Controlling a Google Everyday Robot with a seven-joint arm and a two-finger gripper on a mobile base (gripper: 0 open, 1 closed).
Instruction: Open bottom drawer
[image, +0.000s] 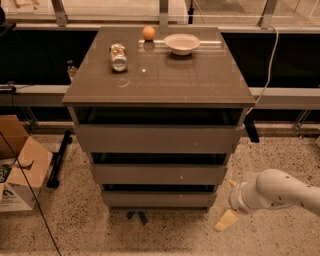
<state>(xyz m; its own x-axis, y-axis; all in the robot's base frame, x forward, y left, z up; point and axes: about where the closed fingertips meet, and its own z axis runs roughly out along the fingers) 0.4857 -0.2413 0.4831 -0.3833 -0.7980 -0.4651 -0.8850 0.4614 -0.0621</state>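
Observation:
The bottom drawer (159, 199) is the lowest and slimmest of three grey-brown fronts on the cabinet. It sits pushed in, with a dark gap above it. The middle drawer (159, 174) and the tall top drawer (159, 138) are above it. My gripper (228, 202) is at the end of the white arm (280, 192), low over the floor, just right of the bottom drawer's right end. Its two tan fingers stand apart, one (225, 220) low and one (231, 184) higher, and hold nothing.
On the cabinet top (200, 80) lie a can (119, 56), an orange (148, 33) and a white bowl (182, 43). A cardboard box (20, 165) stands on the floor at the left. A black bar (59, 157) leans by the cabinet's left side.

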